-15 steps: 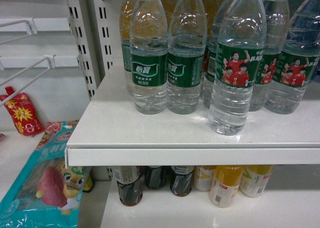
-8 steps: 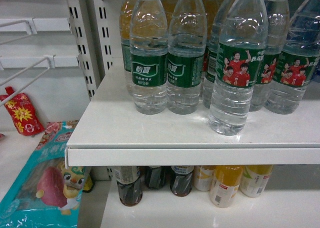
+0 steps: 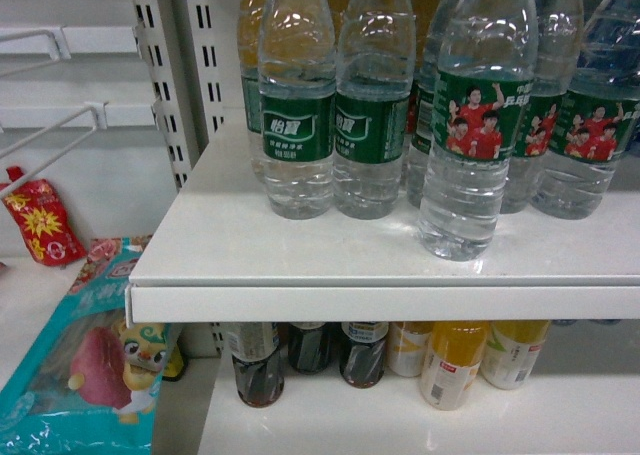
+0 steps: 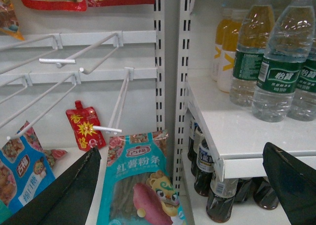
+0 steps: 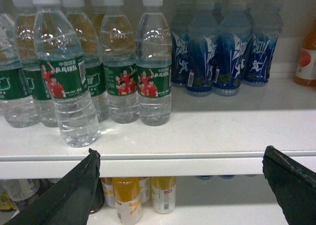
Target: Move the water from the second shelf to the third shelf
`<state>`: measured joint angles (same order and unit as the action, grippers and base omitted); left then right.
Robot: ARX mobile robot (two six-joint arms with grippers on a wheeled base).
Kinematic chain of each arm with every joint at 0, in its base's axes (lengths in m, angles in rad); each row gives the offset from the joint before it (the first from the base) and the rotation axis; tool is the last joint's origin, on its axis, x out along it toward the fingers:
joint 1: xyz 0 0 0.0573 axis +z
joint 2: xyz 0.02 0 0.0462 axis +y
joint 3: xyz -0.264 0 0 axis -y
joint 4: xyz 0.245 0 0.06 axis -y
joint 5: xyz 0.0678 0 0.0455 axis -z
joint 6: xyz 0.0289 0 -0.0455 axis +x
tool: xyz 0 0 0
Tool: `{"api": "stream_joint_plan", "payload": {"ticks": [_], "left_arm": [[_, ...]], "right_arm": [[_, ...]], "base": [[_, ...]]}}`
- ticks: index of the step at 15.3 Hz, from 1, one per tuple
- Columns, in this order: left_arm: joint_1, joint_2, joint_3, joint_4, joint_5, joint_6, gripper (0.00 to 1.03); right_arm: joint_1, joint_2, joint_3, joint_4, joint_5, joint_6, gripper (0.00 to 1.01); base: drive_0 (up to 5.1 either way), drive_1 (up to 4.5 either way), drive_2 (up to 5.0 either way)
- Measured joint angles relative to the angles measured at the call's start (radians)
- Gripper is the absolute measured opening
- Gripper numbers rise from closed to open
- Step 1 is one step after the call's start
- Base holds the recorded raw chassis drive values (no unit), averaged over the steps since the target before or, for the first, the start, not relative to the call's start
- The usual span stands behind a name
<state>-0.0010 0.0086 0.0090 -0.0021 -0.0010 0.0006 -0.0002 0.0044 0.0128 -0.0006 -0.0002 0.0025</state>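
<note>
Water bottle [image 3: 470,135] stands upright near the white shelf's [image 3: 300,265] front edge, ahead of its row. Left hand [image 4: 182,185] and right hand [image 5: 180,185] both spread apart, holding nothing.

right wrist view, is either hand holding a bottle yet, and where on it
Nothing is held. The right hand is open below the shelf edge, with the water bottle standing free above it. The left hand is open too.
</note>
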Motion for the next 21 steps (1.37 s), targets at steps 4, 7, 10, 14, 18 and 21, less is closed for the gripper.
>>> {"api": "stream_joint_plan", "payload": {"ticks": [4,7,10,14,18,21], "left_arm": [[0.000,0.000,0.000,0.002,0.001,0.000,0.98],[0.000,0.000,0.000,0.000,0.001,0.000,0.98],[0.000,0.000,0.000,-0.002,0.001,0.000,0.98],[0.000,0.000,0.000,-0.001,0.001,0.000,0.98],[0.000,0.000,0.000,-0.001,0.000,0.000,0.98],[0.000,0.000,0.000,-0.004,0.000,0.000,0.98]], "right_arm": [[0.000,0.000,0.000,-0.003,0.000,0.000,0.98],[0.000,0.000,0.000,-0.003,0.000,0.000,0.98],[0.000,0.000,0.000,-0.003,0.000,0.000,0.98],[0.000,0.000,0.000,-0.003,0.000,0.000,0.98],[0.000,0.000,0.000,-0.003,-0.001,-0.003,0.98],[0.000,0.000,0.000,-0.006,0.000,-0.003,0.98]], "base": [[0.0,0.00,0.0],[0.0,0.00,0.0],[0.0,0.00,0.0],[0.0,0.00,0.0],[0.0,0.00,0.0],[0.0,0.00,0.0]]}}
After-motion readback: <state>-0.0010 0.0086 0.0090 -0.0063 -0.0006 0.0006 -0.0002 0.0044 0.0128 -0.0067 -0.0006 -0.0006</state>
